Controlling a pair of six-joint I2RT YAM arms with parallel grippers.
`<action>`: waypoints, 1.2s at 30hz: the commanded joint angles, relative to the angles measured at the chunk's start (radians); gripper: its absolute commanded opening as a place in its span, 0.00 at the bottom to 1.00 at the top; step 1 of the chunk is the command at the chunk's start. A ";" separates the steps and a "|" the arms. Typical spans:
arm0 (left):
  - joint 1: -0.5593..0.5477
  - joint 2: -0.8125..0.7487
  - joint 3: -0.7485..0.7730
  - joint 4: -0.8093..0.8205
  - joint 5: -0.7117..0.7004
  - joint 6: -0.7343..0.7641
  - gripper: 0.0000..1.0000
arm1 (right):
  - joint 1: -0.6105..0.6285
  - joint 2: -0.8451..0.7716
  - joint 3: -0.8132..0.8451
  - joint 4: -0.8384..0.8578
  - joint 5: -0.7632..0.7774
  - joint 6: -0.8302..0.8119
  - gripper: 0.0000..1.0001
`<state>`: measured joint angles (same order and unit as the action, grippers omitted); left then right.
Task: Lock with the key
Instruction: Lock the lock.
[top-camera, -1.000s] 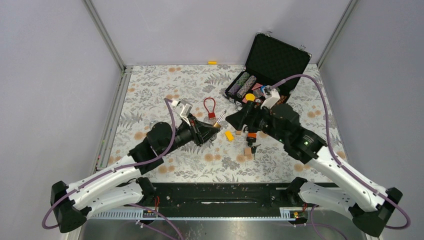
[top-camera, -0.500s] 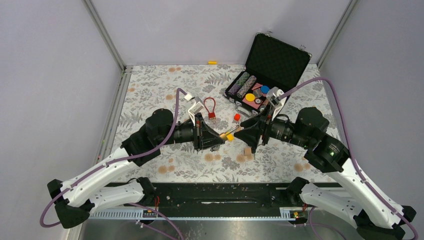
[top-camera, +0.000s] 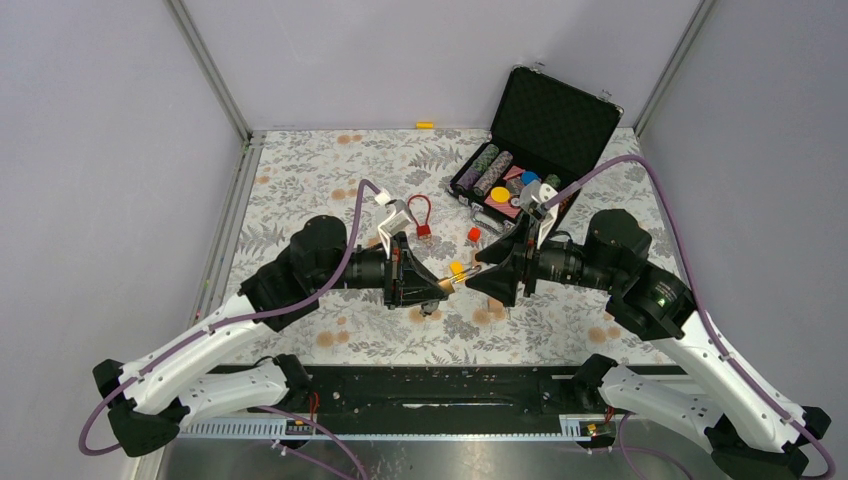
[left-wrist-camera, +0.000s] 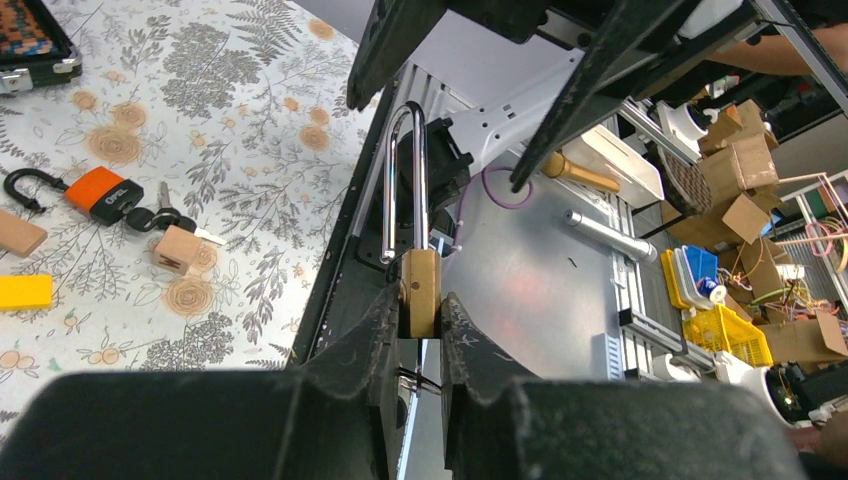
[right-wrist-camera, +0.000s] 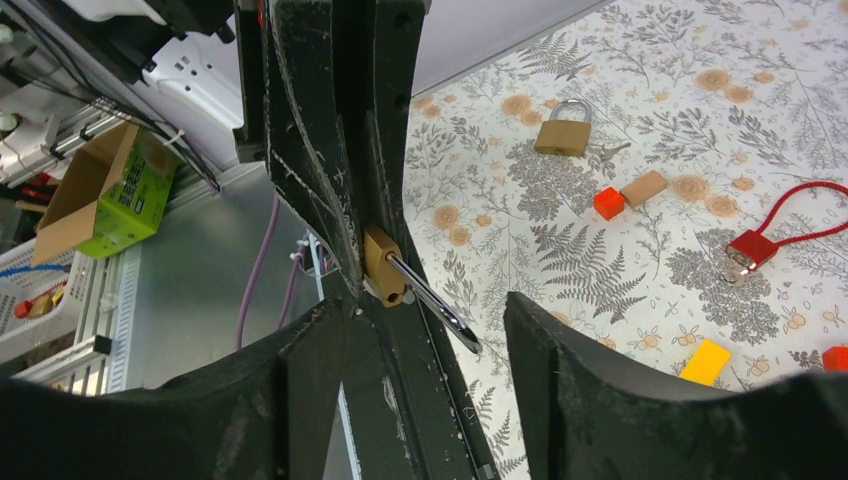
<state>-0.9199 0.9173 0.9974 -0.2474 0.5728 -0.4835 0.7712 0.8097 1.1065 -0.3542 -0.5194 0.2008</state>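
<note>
Padlock (left-wrist-camera: 420, 285) is up in the air between both arms, brass body clenched in the left gripper (top-camera: 428, 288), steel loop poking between the spread, empty jaws of the right gripper (right-wrist-camera: 430, 315); looks small, rigid and slick, so I'd pinch the flat sides.

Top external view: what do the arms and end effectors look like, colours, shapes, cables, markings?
Both the left arm and right arm have white lower links and bulky black joints and forearms. A purple cable loops along each. A small green light glows on the right arm. The left end effector and right end effector are black and tapered, with scuffed fingers.
</note>
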 joint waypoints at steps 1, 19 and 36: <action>0.001 -0.020 0.061 0.049 0.067 0.027 0.00 | -0.003 -0.012 -0.013 0.032 -0.082 -0.065 0.61; 0.004 -0.021 0.029 0.125 0.022 0.074 0.79 | -0.003 -0.046 -0.073 0.192 -0.056 0.077 0.00; 0.009 -0.083 -0.058 0.265 0.006 0.065 0.17 | -0.004 -0.035 -0.062 0.208 -0.094 0.129 0.00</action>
<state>-0.9134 0.8845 0.9447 -0.0502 0.5907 -0.4259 0.7689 0.7784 1.0267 -0.2054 -0.6132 0.3199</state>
